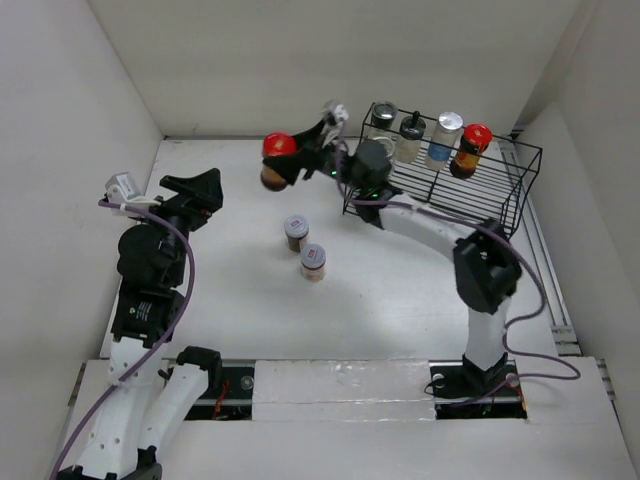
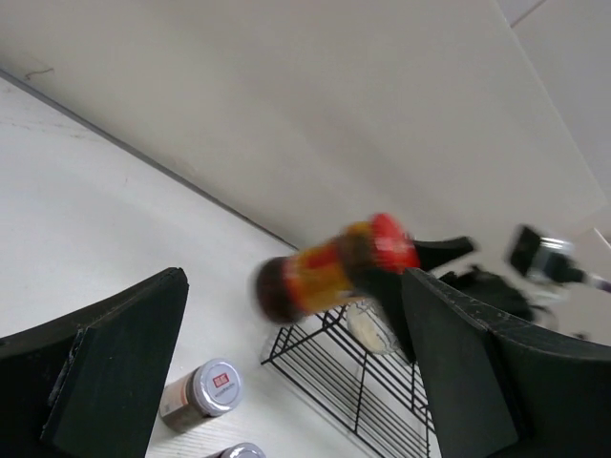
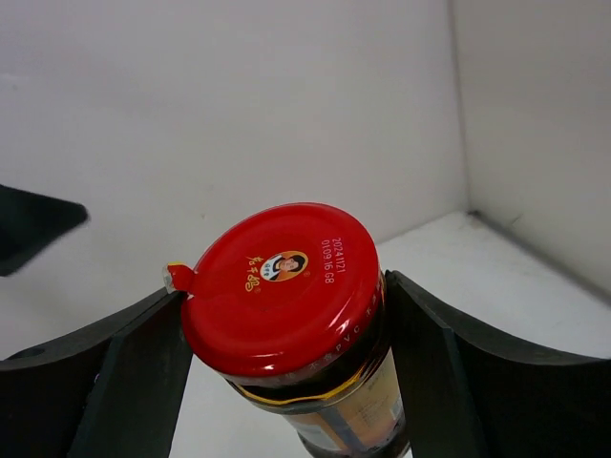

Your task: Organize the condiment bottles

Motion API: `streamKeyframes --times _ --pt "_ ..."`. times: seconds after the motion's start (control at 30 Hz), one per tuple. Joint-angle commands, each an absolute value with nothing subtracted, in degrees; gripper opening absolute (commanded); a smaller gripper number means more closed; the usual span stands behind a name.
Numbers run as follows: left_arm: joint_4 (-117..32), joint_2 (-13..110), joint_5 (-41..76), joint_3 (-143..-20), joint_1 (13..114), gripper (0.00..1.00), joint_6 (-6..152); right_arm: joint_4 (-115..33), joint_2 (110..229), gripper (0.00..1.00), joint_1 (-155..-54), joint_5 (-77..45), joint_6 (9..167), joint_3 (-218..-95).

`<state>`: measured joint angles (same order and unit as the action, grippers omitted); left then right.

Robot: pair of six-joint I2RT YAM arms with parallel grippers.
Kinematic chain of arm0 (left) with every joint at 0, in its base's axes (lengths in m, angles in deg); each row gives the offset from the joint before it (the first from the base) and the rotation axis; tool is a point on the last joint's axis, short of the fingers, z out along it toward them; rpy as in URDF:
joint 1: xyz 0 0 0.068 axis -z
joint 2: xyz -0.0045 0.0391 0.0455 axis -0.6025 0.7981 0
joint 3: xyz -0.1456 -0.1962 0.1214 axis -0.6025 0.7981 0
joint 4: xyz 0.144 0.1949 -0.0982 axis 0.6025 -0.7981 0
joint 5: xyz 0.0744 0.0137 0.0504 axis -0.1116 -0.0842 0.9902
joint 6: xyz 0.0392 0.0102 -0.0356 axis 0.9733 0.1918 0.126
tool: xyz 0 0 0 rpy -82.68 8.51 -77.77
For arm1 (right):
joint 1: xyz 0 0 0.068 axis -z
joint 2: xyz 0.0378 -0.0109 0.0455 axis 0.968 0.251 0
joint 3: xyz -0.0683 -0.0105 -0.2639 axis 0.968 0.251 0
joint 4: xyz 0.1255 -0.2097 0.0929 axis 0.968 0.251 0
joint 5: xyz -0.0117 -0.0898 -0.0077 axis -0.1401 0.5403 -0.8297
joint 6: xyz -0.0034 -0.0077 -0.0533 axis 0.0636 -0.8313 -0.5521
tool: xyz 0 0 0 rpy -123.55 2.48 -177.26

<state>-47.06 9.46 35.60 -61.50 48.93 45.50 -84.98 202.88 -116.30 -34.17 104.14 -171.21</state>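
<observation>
My right gripper (image 1: pixel 290 160) is shut on a red-capped jar (image 1: pixel 279 152) of dark sauce with a yellow label, held in the air left of the black wire rack (image 1: pixel 505 205). The jar (image 3: pixel 286 286) fills the right wrist view between my fingers (image 3: pixel 124 372), and shows blurred in the left wrist view (image 2: pixel 329 267). Several bottles stand in the rack: a dark-capped jar (image 1: pixel 382 118), a black-topped shaker (image 1: pixel 411 135), a silver-capped bottle (image 1: pixel 444 137), a red-capped bottle (image 1: pixel 470 149). Two silver-capped jars (image 1: pixel 296 232) (image 1: pixel 313 261) stand on the table. My left gripper (image 1: pixel 205 187) is open and empty.
White walls close in the table at the back and both sides. The rack's near-left corner (image 2: pixel 315 353) lies to the right of the held jar. Two silver-capped jars show low in the left wrist view.
</observation>
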Motion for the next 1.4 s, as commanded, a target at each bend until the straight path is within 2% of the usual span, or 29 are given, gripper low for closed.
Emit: streamKeyframes --times 0.0,0.1,0.2,0.4,0.6,0.83,1.17,1.2,1.23,1.27,1.37 --pt "-44.71 9.8 34.31 -61.59 48.92 0.91 46.43 -100.41 188.63 0.55 -111.6 -36.57 106.17 -165.13" --pt "-44.71 10.42 34.3 -61.59 48.92 0.91 46.43 -92.87 177.99 0.55 -106.77 -37.2 101.87 -158.26" --pt "-44.71 10.42 33.51 -61.59 48.92 0.91 46.43 -82.15 169.04 0.55 -102.54 -31.24 95.39 -153.86" --pt "-44.88 10.42 33.51 -61.06 48.39 0.91 46.43 -70.88 161.18 0.55 -92.62 -25.33 91.58 -149.73" --pt "-44.7 11.91 32.02 -61.06 48.39 0.91 46.43 -70.17 161.88 0.55 -85.93 -26.56 92.1 -146.48" --pt "-44.09 12.44 30.7 -61.06 48.39 0.91 46.43 -83.69 166.8 0.55 -81.36 -28.93 96.84 -140.41" --pt "-43.74 12.44 30.69 -61.06 48.39 0.91 46.43 -88.01 171.55 0.55 -80.82 -28.59 97.9 -137.95" --pt "-43.74 12.96 30.69 -61.06 48.39 0.91 46.43 -88.01 171.55 0.58 -80.82 -28.58 97.9 -137.95" --pt "-43.74 12.96 30.69 -61.06 48.39 0.91 46.43 -88.01 172.07 0.73 -80.82 -28.58 97.9 -137.16" --pt "-43.74 12.96 30.09 -61.06 48.39 0.91 46.43 -88.01 172.08 0.79 -80.82 -28.58 97.9 -137.15" --pt "-43.74 13.49 30.08 -61.06 48.39 0.91 46.43 -85.65 172.08 0.86 -80.82 -28.58 97.9 -136.54"
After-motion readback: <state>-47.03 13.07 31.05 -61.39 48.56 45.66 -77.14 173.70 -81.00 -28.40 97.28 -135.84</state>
